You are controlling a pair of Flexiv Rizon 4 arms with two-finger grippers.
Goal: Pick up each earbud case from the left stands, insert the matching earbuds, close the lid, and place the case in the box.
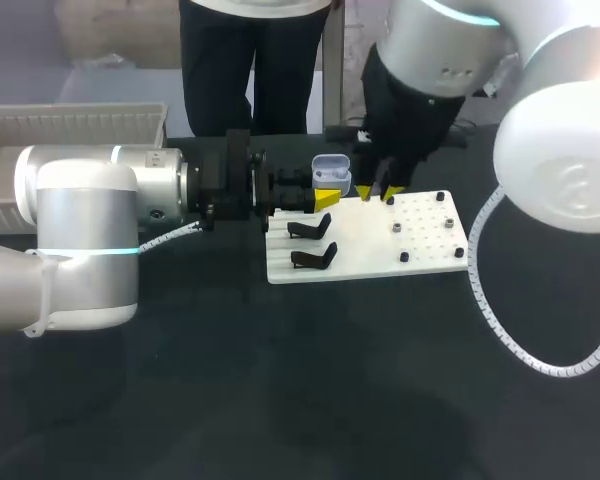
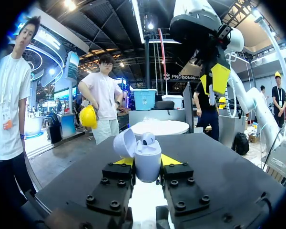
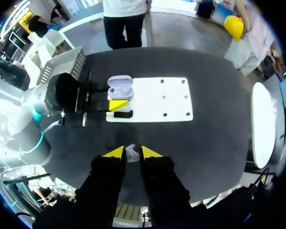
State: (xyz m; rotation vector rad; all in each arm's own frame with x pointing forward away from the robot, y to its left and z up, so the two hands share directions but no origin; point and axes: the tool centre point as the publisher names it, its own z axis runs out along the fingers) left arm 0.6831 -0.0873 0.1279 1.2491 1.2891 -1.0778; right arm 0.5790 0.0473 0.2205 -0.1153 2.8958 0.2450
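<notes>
Just above and right of the open case (image 2: 147,160), my right gripper (image 3: 132,153) pinches an earbud (image 3: 129,151), tips pointing down; my left gripper (image 2: 147,161) clamps the case, mouth facing up

earbud case (image 2: 147,166): one, in left tool (image 2: 148,161)
earbud (image 3: 130,153) (image 2: 148,139): two, one in right tool (image 3: 129,151), one in case
black stand (image 1: 308,228) (image 1: 315,257): two
white board (image 1: 380,248): one
box (image 1: 70,125): one

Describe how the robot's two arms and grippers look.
Both the left arm and right arm are thick, rounded white-grey tubes with a glowing cyan ring at a joint and a white spiral-wrapped cable alongside. The left gripper and right gripper have blocky black bolted bodies and bright yellow wedge tips.
</notes>
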